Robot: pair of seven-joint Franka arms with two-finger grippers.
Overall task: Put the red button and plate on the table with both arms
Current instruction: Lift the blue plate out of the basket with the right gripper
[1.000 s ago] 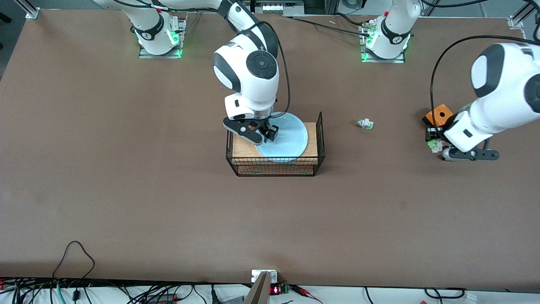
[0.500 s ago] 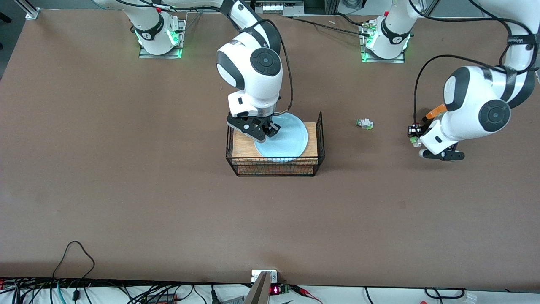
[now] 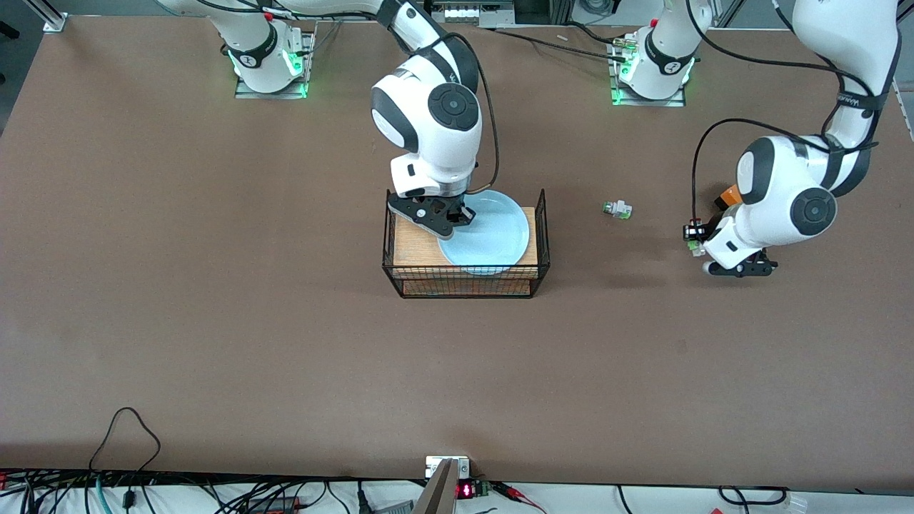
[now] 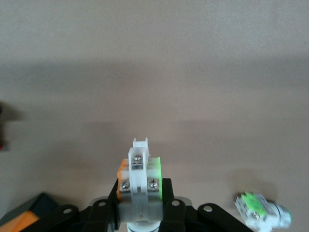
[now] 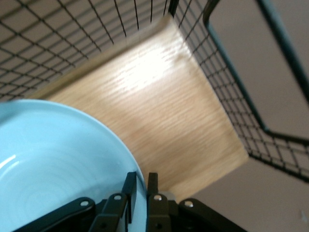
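Right gripper (image 5: 139, 189) is closing on the plate (image 5: 58, 159) rim, left gripper (image 4: 141, 212) grasps the red button (image 4: 139, 176).

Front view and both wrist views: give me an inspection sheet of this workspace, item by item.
Surface: the table, brown and matte.
Job's things: the plate lies on the wire rack's wood top, not yet on the table. The red button is held in the air, cap hidden.
Clutter: a whitish part on the table between rack and left arm; an orange block, mostly hidden by that arm.
Grippers: right gripper is closing on the plate's rim; left gripper is shut on the button, over bare table.
Cables: loose cables along the table edge nearest the front camera.
Surroundings: arm bases lit green.
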